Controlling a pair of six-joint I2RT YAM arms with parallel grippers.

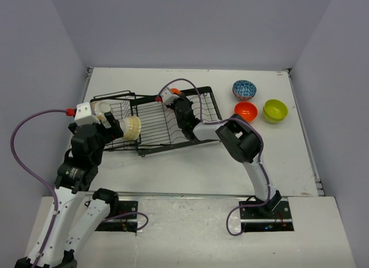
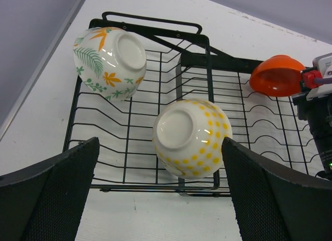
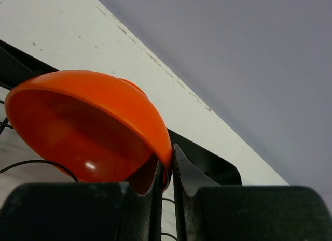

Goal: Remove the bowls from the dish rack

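The black wire dish rack (image 1: 161,121) sits left of the table's middle. My left gripper (image 1: 118,128) is open and empty at the rack's near left end. Its fingers (image 2: 57,189) hover well clear of an upside-down cream bowl with yellow dots (image 2: 192,137). A cream floral bowl (image 2: 110,55) lies upside-down in the far left corner of the rack (image 2: 135,122). My right gripper (image 3: 170,166) is shut on the rim of an orange bowl (image 3: 88,127) at the rack's far edge. That bowl also shows in the top view (image 1: 175,91) and in the left wrist view (image 2: 277,75).
Three bowls stand on the table at the far right: a blue-and-white patterned one (image 1: 244,89), a second orange one (image 1: 246,111) and a lime green one (image 1: 275,110). The right arm reaches over the rack's right end. Grey walls close the table's back and sides.
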